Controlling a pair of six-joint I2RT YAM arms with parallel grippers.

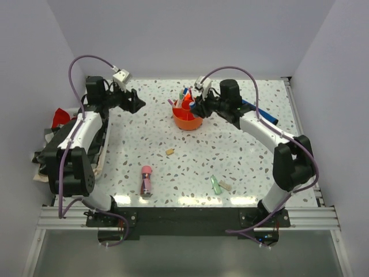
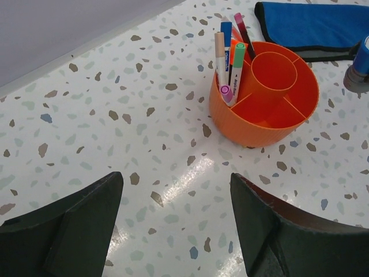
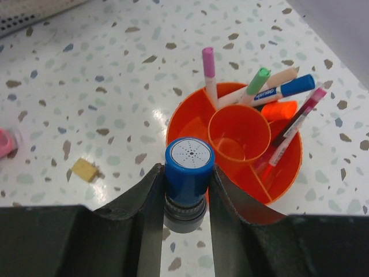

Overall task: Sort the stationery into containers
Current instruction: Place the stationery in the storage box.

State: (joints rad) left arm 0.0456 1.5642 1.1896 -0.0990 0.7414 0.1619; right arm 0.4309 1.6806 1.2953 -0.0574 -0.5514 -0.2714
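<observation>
No legible txt, small print on white marker (image 2: 233, 81) in caddy (image 2: 248, 127), too blurry

speckled terrazzo tabletop (image 1: 242, 156), plain pale walls (image 1: 190, 34) boxing it in left, top and right. bright glare near the lower edge, metal rail (image 1: 190, 217) below that.

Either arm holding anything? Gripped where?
Right gripper holds a stubby blue cylinder, upright, the jaws pinching its opposite sides just below the dotted top. Left gripper is open and holds nothing.
</observation>
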